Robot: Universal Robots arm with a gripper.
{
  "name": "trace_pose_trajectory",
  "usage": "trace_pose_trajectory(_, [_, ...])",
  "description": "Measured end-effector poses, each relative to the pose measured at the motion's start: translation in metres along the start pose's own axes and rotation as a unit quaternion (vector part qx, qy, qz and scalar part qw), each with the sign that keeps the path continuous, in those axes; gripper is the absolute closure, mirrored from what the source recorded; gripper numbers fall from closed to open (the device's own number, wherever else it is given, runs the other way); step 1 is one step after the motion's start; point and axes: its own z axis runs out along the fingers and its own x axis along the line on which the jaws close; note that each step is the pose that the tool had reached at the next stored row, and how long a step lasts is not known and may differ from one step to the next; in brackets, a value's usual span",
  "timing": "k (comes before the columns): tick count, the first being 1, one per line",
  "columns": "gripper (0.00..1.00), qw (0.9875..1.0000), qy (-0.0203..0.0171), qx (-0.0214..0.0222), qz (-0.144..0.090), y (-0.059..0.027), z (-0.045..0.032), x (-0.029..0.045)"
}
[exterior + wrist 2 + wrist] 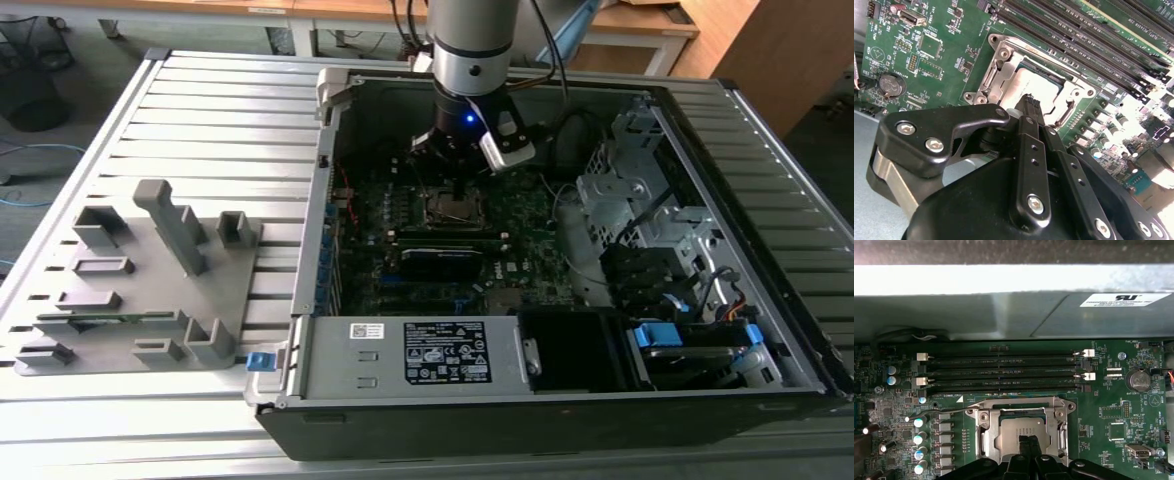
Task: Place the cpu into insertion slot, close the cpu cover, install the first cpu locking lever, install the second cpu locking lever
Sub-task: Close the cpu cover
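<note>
The two black fingers point(1030, 125) are pressed together, tips touching, holding nothing. In both wrist views their tips hang just above the pale metal face of the cpu point(1016, 430), near one edge. The cpu lies flat in the insertion slot point(454, 207), and the silvery cpu cover point(985, 435) frames it. Green circuit board point(1114, 410) surrounds the slot, with long black memory slots point(1004, 372) beside it. The board sits in an open computer case point(400, 400) on a slatted metal table point(227, 120), beside a grey parts holder point(134, 270). Wooden furniture point(747, 40) stands behind.
</note>
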Motion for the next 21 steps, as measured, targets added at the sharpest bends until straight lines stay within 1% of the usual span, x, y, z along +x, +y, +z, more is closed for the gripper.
trace_pose_trajectory(6, [0.89,1.0000,0.0000,0.0001,0.000,0.0000,0.0000,0.0003])
trace_pose_trajectory(11, [0.89,1.0000,0.0000,0.0002,0.000,-0.0002,-0.0002,0.0044])
trace_pose_trajectory(13, [0.89,1.0000,0.0000,0.0009,0.000,-0.0003,0.0001,0.0047])
trace_pose_trajectory(16, [0.89,1.0000,-0.0003,0.0043,0.001,-0.0004,0.0003,0.0048])
trace_pose_trajectory(21, [0.89,1.0000,-0.0002,0.0046,0.001,-0.0004,0.0003,0.0048])
